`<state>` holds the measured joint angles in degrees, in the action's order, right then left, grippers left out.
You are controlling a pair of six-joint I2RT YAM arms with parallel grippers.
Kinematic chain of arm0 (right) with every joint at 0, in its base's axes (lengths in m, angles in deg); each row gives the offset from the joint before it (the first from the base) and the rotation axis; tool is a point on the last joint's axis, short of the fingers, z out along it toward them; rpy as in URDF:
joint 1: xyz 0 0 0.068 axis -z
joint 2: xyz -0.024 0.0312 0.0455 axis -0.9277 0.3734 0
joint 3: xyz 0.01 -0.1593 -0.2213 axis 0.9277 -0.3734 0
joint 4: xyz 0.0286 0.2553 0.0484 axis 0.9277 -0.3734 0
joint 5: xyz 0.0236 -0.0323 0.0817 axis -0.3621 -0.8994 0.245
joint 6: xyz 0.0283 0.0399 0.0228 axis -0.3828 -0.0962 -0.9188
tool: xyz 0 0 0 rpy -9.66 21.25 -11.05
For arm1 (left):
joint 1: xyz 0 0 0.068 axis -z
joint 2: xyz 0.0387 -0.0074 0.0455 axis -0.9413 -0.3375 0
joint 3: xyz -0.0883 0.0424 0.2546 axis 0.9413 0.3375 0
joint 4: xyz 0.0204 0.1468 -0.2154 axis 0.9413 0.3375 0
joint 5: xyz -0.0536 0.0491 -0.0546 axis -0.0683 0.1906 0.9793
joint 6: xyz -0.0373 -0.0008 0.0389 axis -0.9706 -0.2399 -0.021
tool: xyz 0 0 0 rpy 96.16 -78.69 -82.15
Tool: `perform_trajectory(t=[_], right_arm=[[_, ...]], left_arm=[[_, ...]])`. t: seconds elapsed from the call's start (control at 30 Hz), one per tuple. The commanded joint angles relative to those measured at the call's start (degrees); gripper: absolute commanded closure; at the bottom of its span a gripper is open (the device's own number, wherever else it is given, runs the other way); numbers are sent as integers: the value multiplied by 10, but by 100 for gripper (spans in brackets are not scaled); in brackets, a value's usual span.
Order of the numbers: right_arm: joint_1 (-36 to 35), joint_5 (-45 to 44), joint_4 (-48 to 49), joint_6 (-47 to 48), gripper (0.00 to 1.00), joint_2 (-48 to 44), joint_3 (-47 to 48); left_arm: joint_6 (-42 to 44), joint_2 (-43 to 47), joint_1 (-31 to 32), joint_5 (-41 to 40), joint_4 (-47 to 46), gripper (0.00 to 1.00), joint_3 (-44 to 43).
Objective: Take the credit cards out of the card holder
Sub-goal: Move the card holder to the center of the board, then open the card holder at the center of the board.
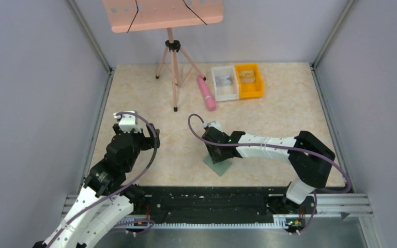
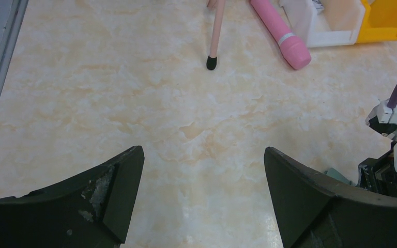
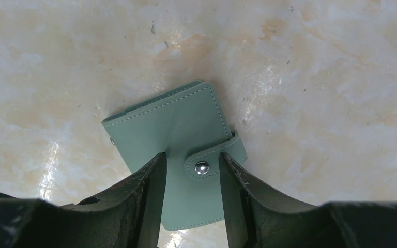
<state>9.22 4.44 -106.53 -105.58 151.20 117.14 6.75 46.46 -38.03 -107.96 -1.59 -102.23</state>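
Note:
The card holder [image 3: 176,124] is a sage-green wallet lying flat and closed on the marble table, its tab [image 3: 212,160] snapped down with a silver stud. It shows near the middle front in the top view [image 1: 219,166]. No credit cards are visible. My right gripper [image 3: 192,157] hovers right over the holder, its fingers partly apart on either side of the snap stud, gripping nothing. From the top it shows as [image 1: 214,150]. My left gripper [image 2: 202,155] is wide open and empty over bare table, to the left of the holder [image 1: 134,135].
A pink tripod stand [image 1: 173,67] stands at the back, its foot [image 2: 212,63] ahead of the left gripper. A pink cylinder [image 1: 207,93] lies next to a white bin [image 1: 224,82] and an orange bin [image 1: 249,80] at the back.

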Motion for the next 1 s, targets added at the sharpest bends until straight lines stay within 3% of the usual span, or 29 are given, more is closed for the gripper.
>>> perform_trajectory(t=[0.0,0.2,0.43,0.57,0.77,0.97], right_arm=[[-7,-17,-10,-3,57,1,-1],[-9,-9,2,-21,60,-5,-23],[-11,-15,14,-32,74,-19,-50],[-11,-4,35,-40,80,-24,-65],[-10,6,75,-61,100,-55,-93],[7,10,113,-94,100,-144,-158]], left_arm=[[2,2,1,-11,-9,8,-9],[2,-1,1,-4,-12,8,-5],[-22,-39,1,24,13,9,-19],[-60,-55,1,85,22,9,-27],[-145,-119,2,261,-12,14,-23],[-210,-176,6,302,-72,15,29]])
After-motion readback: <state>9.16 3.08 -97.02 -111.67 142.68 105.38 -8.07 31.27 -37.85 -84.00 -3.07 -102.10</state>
